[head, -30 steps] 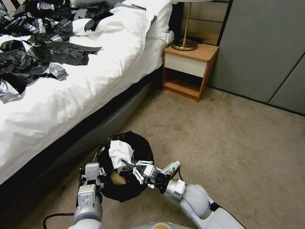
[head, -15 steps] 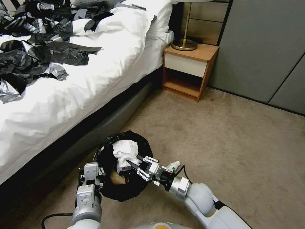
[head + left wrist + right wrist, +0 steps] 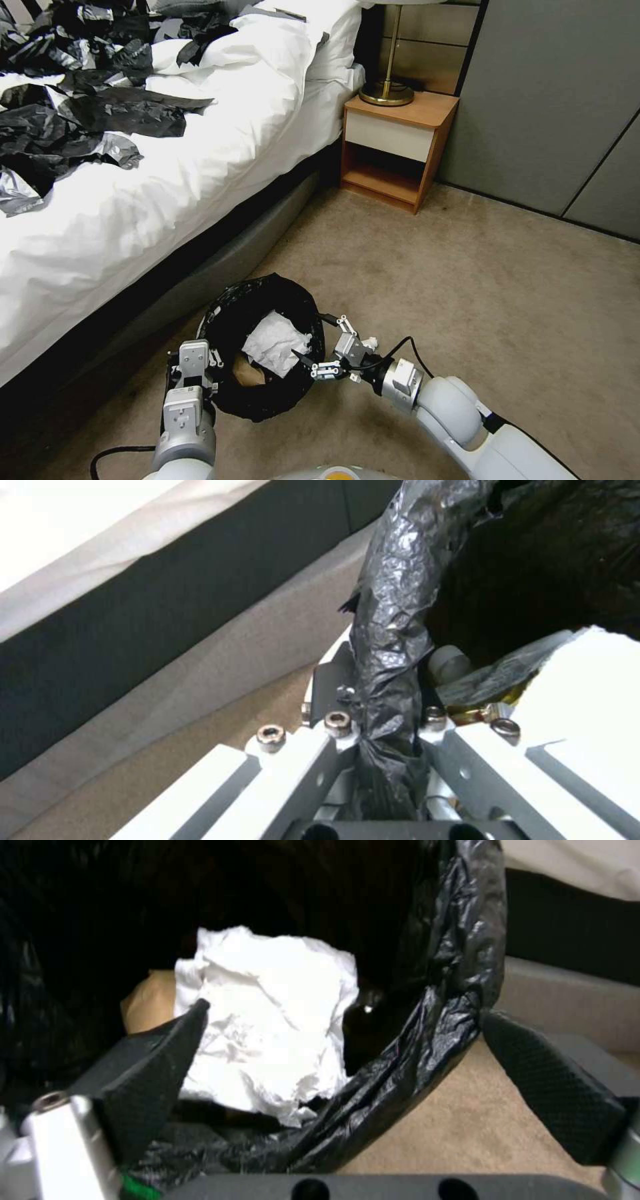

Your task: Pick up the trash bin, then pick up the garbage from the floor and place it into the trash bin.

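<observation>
The trash bin [image 3: 230,313], lined with a glossy black bag, is held just off the carpet beside the bed. My left gripper [image 3: 200,347] is shut on its left rim; the left wrist view shows the fingers [image 3: 333,760] pinching the bag's rolled rim [image 3: 390,630]. A crumpled white tissue [image 3: 275,343] lies loose inside the bin on top of a brown paper bag [image 3: 247,375]. My right gripper [image 3: 310,337] is open at the bin's right rim. In the right wrist view its black pads [image 3: 167,1050] straddle the rim, with the tissue [image 3: 267,1025] beyond them. A small bottle [image 3: 369,341] peeks out behind the right gripper.
A bed [image 3: 167,180] with white bedding and black-and-silver plastic sheets [image 3: 80,113] stands close on the left. A wooden nightstand [image 3: 397,150] with a brass lamp [image 3: 388,90] sits ahead, and grey wall panels [image 3: 553,100] lie to the right. Open carpet [image 3: 480,287] spreads ahead and right.
My right gripper let go of the white tissue, which dropped into the bin. The gripper then drew back to the right, down to the rim. The left arm and bin stayed put.
</observation>
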Robot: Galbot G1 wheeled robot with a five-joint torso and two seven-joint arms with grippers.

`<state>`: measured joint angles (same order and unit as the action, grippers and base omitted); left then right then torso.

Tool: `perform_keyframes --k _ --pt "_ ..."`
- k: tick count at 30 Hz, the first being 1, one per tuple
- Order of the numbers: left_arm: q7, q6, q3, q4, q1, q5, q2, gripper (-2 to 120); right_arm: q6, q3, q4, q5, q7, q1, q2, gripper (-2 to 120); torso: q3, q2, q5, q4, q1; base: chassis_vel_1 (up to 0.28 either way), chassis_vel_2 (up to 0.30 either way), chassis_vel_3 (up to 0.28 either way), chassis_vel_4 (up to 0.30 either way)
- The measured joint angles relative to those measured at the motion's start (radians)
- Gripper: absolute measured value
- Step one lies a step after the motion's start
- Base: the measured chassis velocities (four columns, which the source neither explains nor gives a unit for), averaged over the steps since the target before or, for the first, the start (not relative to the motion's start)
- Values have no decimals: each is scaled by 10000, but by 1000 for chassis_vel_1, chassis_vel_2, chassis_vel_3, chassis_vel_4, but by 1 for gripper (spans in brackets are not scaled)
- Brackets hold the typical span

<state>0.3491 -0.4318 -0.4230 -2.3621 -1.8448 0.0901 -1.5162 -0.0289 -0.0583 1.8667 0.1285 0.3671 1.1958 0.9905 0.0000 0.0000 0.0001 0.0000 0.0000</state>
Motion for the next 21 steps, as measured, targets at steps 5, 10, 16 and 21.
perform_keyframes --k 5,10,16,21 --pt "-9 0 53 27 19 26 -17 0 139 94 156 -176 112 -95 -67 100 0 0 -1 -1 0 0 0 0 0" --pt "-12 0 62 107 53 27 1 0 -720 506 651 -739 -81 -81 149 100 0 0 0 0 0 0 0 0 0" --pt "-14 0 -79 163 99 -77 80 0 -1410 1374 2040 -1268 -786 335 513 100 0 0 -2 1 0 0 0 0 0" --pt "-14 -8 -313 162 158 -354 202 0 -1840 3049 3100 -1445 -1455 1401 1060 100 0 0 -1 -1 0 0 0 0 0"
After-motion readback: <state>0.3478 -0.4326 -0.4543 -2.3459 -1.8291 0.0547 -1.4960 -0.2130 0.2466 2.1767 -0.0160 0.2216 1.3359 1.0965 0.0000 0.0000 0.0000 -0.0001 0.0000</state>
